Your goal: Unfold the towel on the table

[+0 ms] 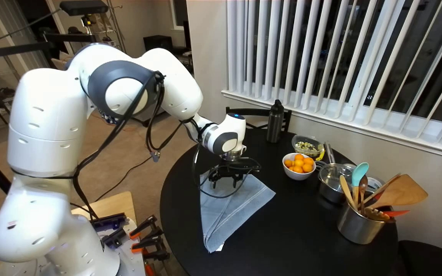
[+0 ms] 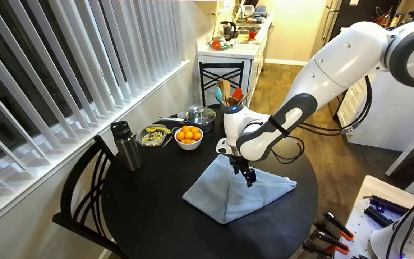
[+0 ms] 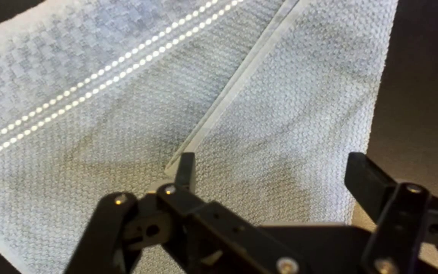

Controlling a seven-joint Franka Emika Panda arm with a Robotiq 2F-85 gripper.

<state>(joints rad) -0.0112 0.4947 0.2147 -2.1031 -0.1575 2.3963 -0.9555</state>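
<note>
I have the hand (image 3: 272, 161) spread wide over the folded towel (image 2: 225, 192) on the table (image 1: 282, 234), and if I pinch too deep and grab top and bottom together, it may all slide, not unfold.

On my table (image 1: 282, 230), in an exterior view: towel (image 1: 238, 205), beneath the gripper (image 1: 225, 185) I run; bottle (image 1: 275, 124), behind towel; bowl (image 1: 296, 176), right of towel, oranges (image 1: 299, 165) inside; container (image 1: 295, 142), behind bowl; pan (image 1: 330, 193), right of bowl; pot (image 1: 360, 229), before pan, utensils (image 1: 399, 191) inside.
</note>
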